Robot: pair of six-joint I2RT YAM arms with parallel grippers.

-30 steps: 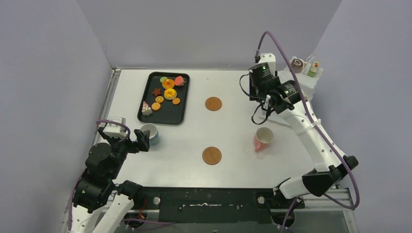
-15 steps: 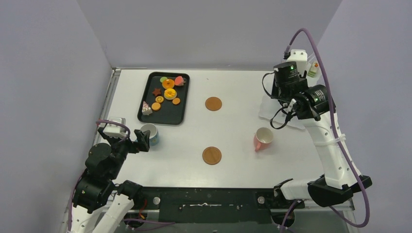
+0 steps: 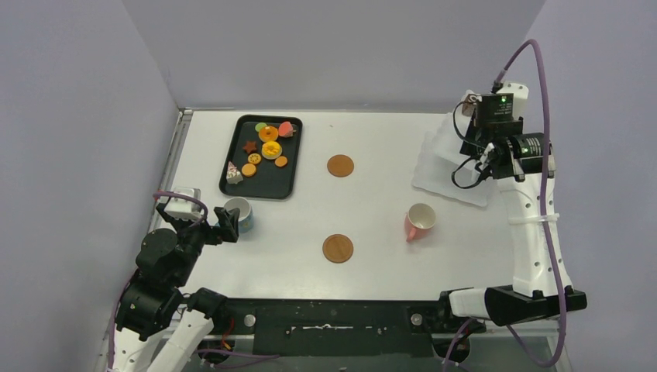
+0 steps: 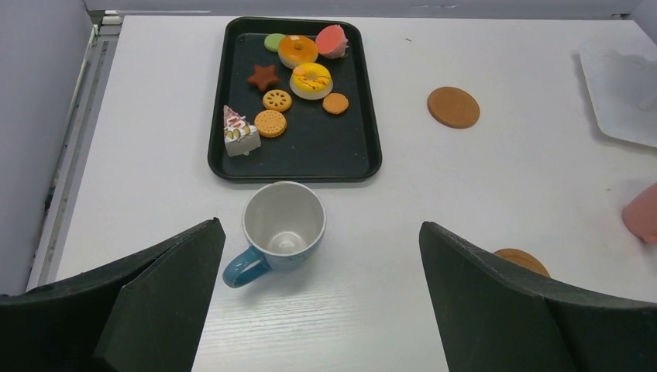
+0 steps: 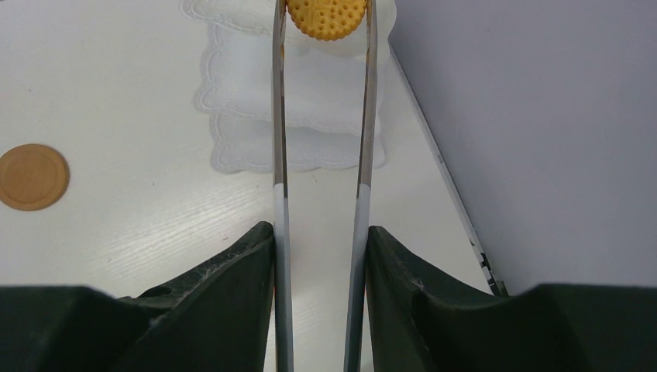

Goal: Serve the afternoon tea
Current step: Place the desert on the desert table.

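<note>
- Top external view: one black tray [image 3: 263,159] is seen on the tabletop [image 3: 372,201] at the far left, with small pastries [image 3: 269,133] lying on it.
- Two brown coasters [image 3: 340,165] are counted, one right of the tray and the nearer coaster [image 3: 338,248] towards the arms, well apart.
- One blue cup [image 3: 239,215] is placed just in front of the tray; one pink cup [image 3: 419,222] is placed right of the nearer coaster.
- White plates [image 3: 453,167] are seen at the far right.
- The left gripper [image 3: 225,225] is held high beside the blue cup.
- Left wrist view: the jaws of the left gripper are spread wide, and the blue cup is framed between them with a gap on each side.
- Nine pastries are counted on the tray: one green disc [image 4: 274,42], two orange tarts [image 4: 298,51], one pink piece [image 4: 331,41], one brown star [image 4: 263,77], three small round cookies [image 4: 270,123] and one cake slice [image 4: 240,132].
- Right wrist view: the jaws of the right gripper [image 5: 319,240] are clamped on one pair of metal tongs [image 5: 280,139].
- One dotted yellow cookie [image 5: 326,15] is pinched between the tong tips, over the top of the white plates; contact with them cannot be told.
- Three scalloped rims appear to be stacked, and one coaster is seen at the left.
</note>
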